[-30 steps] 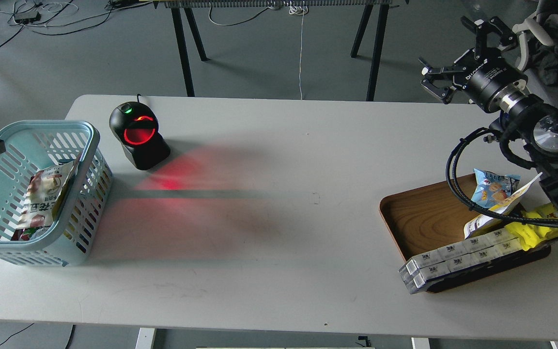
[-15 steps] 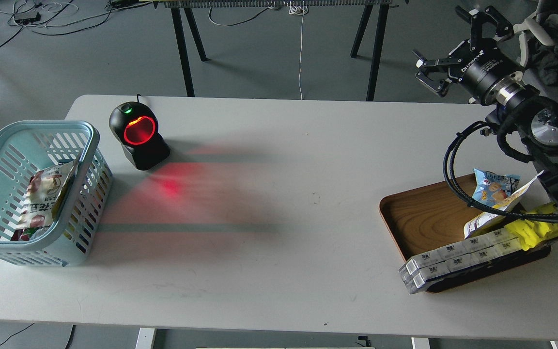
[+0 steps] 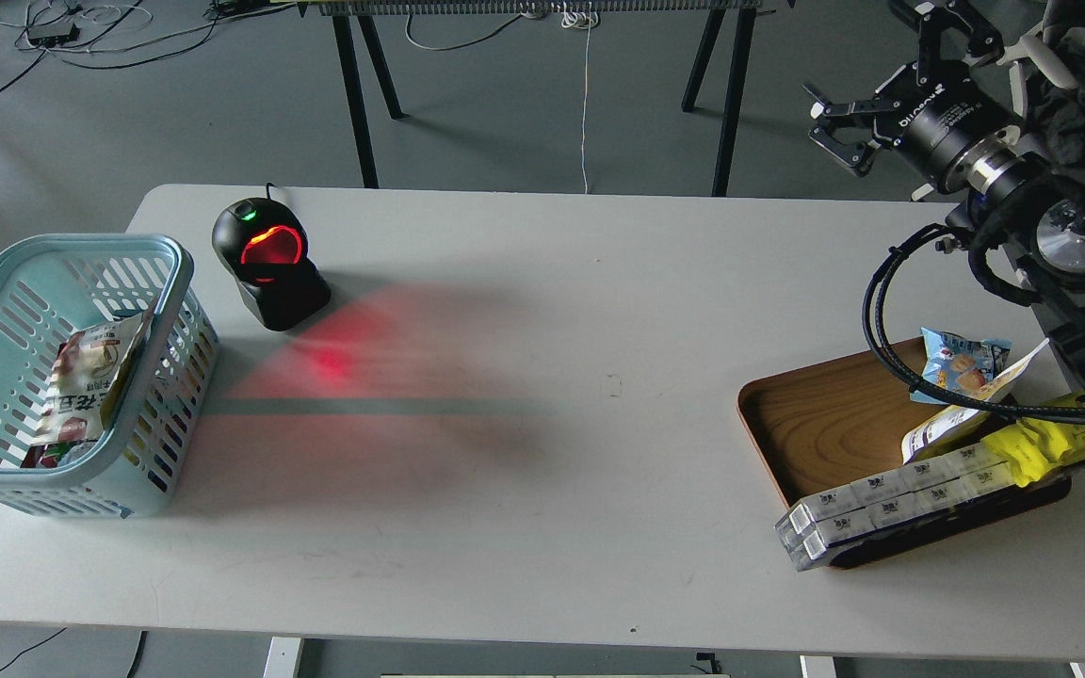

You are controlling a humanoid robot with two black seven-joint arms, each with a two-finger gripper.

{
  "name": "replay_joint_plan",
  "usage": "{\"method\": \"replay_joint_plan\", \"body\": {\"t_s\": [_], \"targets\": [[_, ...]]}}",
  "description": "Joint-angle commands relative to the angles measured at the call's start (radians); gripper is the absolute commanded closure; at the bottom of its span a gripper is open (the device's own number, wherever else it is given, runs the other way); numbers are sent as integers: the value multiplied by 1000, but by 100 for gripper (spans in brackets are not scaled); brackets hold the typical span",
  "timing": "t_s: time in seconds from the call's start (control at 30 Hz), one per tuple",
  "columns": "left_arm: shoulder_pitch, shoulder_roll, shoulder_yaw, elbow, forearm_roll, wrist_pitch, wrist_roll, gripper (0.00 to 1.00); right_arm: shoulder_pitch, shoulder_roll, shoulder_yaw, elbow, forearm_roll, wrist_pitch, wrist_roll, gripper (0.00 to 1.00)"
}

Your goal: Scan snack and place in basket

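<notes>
A white worktop holds a blue basket at its left edge, with the snack leaning inside it. The right claw hangs empty with fingers spread above the far right corner, well apart from the wooden tray.

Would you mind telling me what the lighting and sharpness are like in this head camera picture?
Head view: sharp throughout, no motion blur; the scanner throws a red glow over the table, crossed by a dark band; soft shadow lies beside the basket; the right gripper reads dark yet clear.
</notes>
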Motion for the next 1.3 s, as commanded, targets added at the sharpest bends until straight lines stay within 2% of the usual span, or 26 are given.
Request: {"method": "replay_joint_plan", "body": {"t_s": [0.0, 0.4, 0.83, 1.1, 1.27], "targets": [[-11, 0, -2, 20, -60, -22, 0, 1, 0, -6, 1, 0, 0, 0, 2, 1], [-55, -2, -2, 23, -166, -59, 3, 1, -3, -10, 0, 0, 0, 0, 2, 1], [-78, -32, -2, 52, -240, -62, 3, 1, -3, 1, 0, 0, 0, 0, 2, 1], [-88, -74, -2, 59, -301, -67, 3, 1, 3, 2, -2, 0, -2, 0, 2, 1], [-91, -147, -3, 59, -315, -78, 2, 1, 14, 1, 0, 0, -2, -2, 2, 1]]}}
